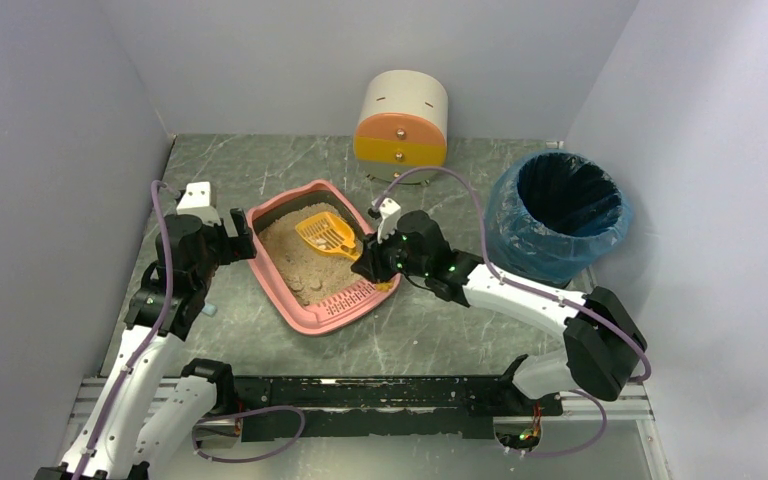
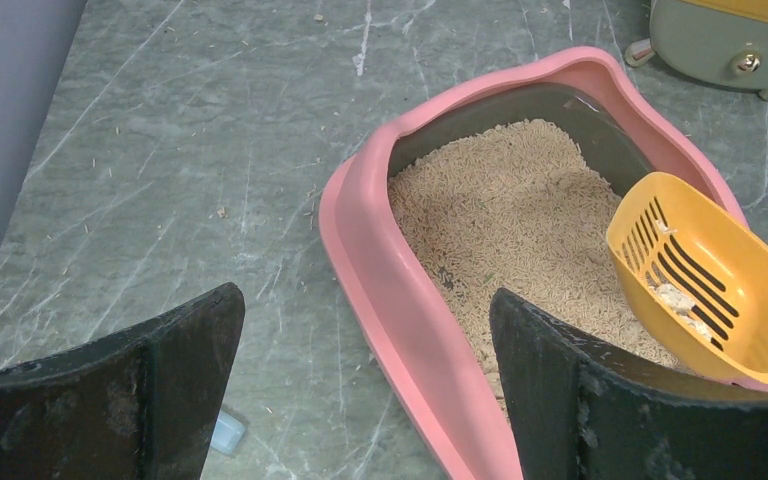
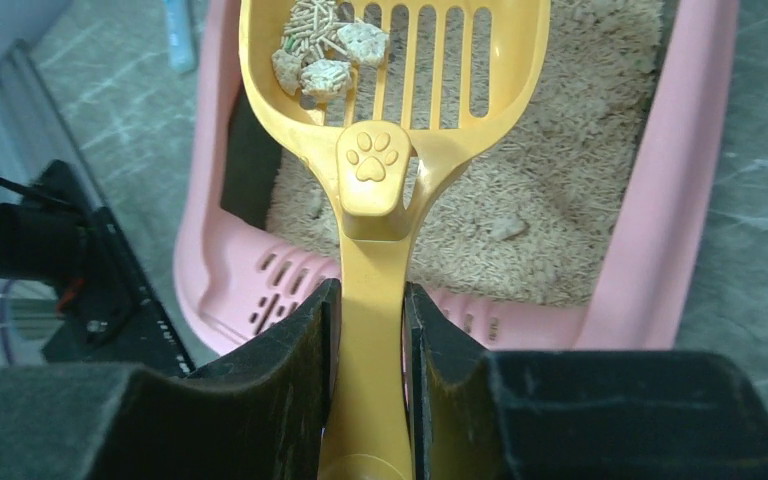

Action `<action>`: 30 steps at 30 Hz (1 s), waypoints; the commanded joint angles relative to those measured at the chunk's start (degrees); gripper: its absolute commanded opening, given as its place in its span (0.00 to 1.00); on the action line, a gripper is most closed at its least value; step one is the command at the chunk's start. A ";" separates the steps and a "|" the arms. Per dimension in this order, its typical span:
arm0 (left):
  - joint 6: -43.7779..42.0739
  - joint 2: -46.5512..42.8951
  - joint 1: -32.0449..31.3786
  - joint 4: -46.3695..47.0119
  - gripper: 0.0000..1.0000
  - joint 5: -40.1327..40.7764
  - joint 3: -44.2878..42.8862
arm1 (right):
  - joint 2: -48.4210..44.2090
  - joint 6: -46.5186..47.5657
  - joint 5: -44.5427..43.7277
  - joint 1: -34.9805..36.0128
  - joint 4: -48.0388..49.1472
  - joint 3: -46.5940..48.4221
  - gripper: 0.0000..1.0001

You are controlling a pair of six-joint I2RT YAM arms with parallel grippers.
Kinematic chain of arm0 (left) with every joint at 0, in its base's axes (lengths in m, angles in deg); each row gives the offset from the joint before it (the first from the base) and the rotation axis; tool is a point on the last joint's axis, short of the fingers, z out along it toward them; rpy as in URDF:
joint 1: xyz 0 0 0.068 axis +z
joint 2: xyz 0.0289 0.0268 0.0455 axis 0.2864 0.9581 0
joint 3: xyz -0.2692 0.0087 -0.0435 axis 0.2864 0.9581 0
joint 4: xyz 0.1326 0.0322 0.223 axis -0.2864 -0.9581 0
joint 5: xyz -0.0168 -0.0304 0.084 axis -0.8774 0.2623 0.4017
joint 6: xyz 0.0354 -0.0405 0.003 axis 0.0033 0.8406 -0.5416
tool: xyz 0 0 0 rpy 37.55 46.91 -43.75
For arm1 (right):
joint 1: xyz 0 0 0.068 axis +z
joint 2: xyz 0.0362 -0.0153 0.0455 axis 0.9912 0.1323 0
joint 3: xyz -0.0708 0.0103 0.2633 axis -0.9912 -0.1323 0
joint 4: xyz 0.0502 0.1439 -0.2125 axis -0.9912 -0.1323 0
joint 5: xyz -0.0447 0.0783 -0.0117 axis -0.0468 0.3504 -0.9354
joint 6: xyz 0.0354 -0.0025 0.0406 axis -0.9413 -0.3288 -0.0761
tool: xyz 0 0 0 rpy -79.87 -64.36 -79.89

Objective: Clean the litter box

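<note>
The pink litter box (image 1: 345, 305) lies mid-table, filled with beige litter. My right gripper (image 1: 375, 265) is shut on the handle of a yellow-orange slotted scoop (image 1: 327, 235) held over the litter. In the right wrist view the scoop (image 3: 375, 180) carries a few pale clumps (image 3: 325, 60), and my gripper (image 3: 370, 300) clamps the handle above the box's slotted ledge (image 3: 260, 285). My left gripper (image 1: 240, 240) is open at the box's left rim. In the left wrist view it (image 2: 365, 295) is held high beside the rim (image 2: 380, 290), neither finger over the litter. The scoop (image 2: 720, 290) shows at the right.
A blue-lined round bin (image 1: 560, 215) stands at the right. A cream-and-orange round drawer unit (image 1: 402, 120) stands at the back wall. A small pale blue piece (image 2: 228, 432) lies on the table by the left finger. Walls close in on three sides.
</note>
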 commanded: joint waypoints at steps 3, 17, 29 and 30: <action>-0.41 -0.26 -0.32 0.44 0.97 0.56 -0.43 | 0.18 -7.85 8.05 -2.71 2.04 1.90 0.00; -0.42 -0.12 -0.32 0.35 0.97 0.24 -0.50 | 1.26 -4.08 5.33 -3.57 -0.50 4.09 0.00; -0.24 -0.22 -0.32 0.11 0.97 0.06 -0.59 | 0.93 23.27 -14.39 6.17 1.96 1.68 0.00; -0.20 -0.34 -0.31 0.16 0.97 0.15 -0.53 | 0.40 24.88 -15.65 6.95 2.93 1.09 0.00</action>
